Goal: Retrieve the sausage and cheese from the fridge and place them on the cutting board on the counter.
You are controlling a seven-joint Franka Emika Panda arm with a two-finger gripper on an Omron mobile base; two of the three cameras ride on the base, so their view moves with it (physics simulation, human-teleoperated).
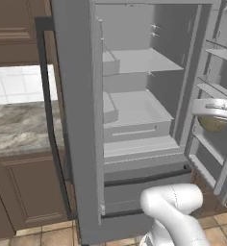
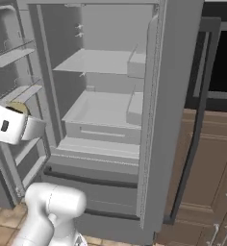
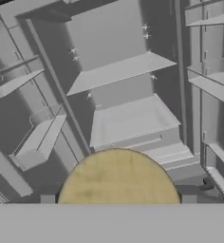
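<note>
The tall grey French-door fridge stood open beside the marbled stone counter at nine o'clock, the gripper clasping the tan round cheese.

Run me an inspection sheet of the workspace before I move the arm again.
Surface: counter, marbled stone slab left of the open fridge door.
Job's things: fridge with both doors open, inner shelves pale grey and bare; cheese, a tan round puck sitting between the gripper's fingertips, in front of the door shelves.
Clutter: nothing seen.
Gripper: gripper set wide around the cheese, which spans the gap from tip to tip; it looks gripped.
Cables: nothing seen.
Surroundings: dark brown cabinets under the counter, tiled floor below.
</note>
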